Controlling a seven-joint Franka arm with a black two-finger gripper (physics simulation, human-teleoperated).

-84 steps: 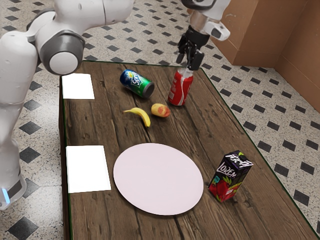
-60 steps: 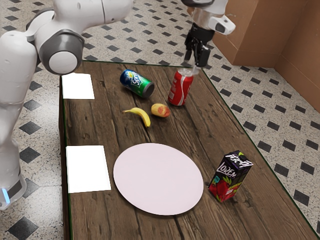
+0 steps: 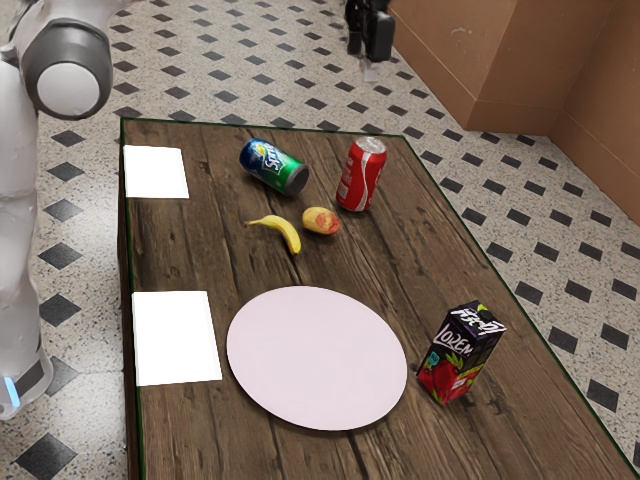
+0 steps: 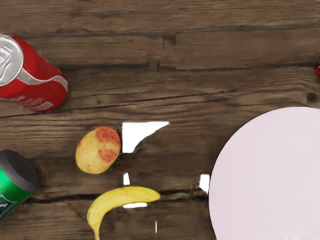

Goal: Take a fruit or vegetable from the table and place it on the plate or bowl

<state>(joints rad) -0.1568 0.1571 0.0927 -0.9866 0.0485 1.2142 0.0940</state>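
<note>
Tool (image 3: 366, 50) hangs up high, past the bench's (image 3: 430, 250) far edge, at 12 o'clock from the red can (image 3: 361, 174). Its fingers look spread wide with nothing in them. The peach (image 3: 321, 220) sits on the bench at 12 o'clock from the plate (image 3: 316, 356), with the banana (image 3: 277, 231) just beside it at 9 o'clock. The plate's bare.

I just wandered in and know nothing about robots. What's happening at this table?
A robot arm is meant to move a fruit onto the plate. Its tool hangs open and empty, high above the table. The banana and a small yellow-red fruit lie on the wood near a red can and a green can; the plate is bare.
</note>
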